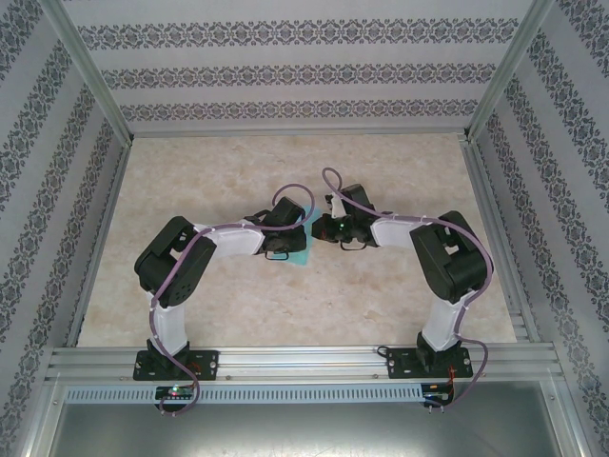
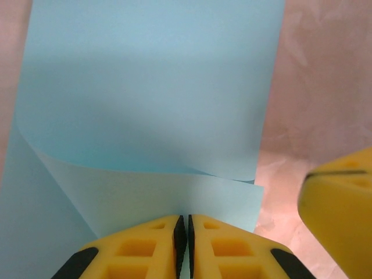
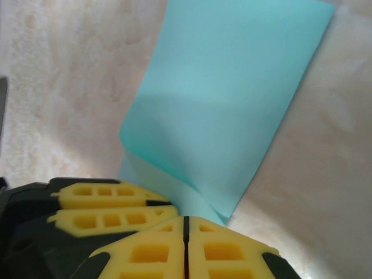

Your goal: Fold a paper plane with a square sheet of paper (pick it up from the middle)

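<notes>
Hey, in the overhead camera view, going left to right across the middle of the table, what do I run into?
left arm's black elbow housing → left hand → teal-blue square sheet of paper → right hand → right arm's black elbow housing

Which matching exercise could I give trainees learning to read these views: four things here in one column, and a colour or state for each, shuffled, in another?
Things:
1. square sheet of paper
2. table
3. left gripper
4. back wall

Colour or state:
a. pale marbled beige
b. partly open at the paper's near edge
c. teal-blue, curled over itself
d. patterned stripes

Pairs: 1-c, 2-a, 3-b, 4-d.
</notes>
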`<state>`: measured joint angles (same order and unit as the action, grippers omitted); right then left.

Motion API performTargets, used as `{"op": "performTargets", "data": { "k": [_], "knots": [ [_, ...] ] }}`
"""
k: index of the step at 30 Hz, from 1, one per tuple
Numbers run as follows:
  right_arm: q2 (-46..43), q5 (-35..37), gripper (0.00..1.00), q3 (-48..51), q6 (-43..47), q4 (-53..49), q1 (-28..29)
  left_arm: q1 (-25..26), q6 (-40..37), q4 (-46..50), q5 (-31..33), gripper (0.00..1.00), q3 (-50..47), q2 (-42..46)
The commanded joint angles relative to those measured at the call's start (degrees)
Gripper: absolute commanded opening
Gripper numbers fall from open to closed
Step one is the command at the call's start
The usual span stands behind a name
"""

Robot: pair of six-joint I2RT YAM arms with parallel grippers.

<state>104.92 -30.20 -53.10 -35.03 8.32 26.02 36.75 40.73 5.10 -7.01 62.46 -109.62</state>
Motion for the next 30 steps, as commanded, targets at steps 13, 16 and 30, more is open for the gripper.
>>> {"op": "performTargets", "data": {
  "k": [13, 16, 30],
  "knots": [
    [2.6, -1.9, 0.07, 0.9, -4.8, 3.2, 1.4, -0.1, -1.0, 3.3, 1.6, 0.18, -4.2, -3.2],
    [4.1, -0.8, 0.07, -0.9, -4.1, 1.6, 1.4, -0.1, -1.2, 3.1, 1.0, 0.18, -4.5, -2.9],
    [8.9, 5.0, 0.06, -6.3, 0.2, -6.3, 1.6, -0.1, -4.2, 1.7, -1.9, 0.24, -4.9, 0.0]
  ]
}}
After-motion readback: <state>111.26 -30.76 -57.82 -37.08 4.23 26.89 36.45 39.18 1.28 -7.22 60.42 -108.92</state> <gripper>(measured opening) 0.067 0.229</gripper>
